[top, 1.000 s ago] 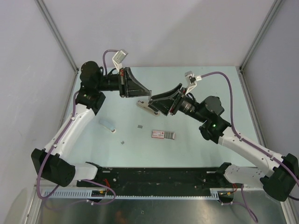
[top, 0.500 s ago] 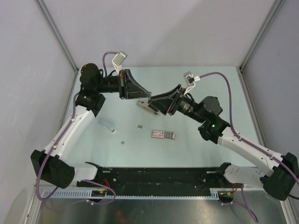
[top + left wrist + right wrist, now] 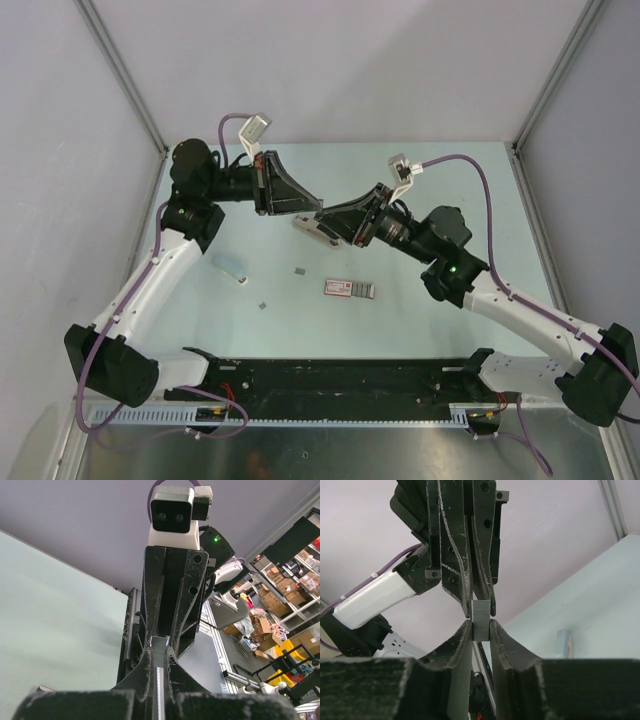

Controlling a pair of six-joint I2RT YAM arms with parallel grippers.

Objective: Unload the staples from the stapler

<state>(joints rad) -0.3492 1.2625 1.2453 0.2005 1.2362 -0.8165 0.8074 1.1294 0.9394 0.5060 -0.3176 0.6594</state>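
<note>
Left tool point(image 3: 159, 655): pinched together on the staples point(image 3: 481, 616), mid-air.
Right tool point(image 3: 480, 630): clamped on that strip's other end.
Handover: confirm right's hold sits square before left lets go.

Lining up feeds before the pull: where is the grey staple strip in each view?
Top external: hidden at centre, where left gripper meets right gripper.
Left wrist: staple strip low centre, between fingers.
Right wrist: dead centre, pinched by both.
Shared landmark: the meeting grippers.
</note>
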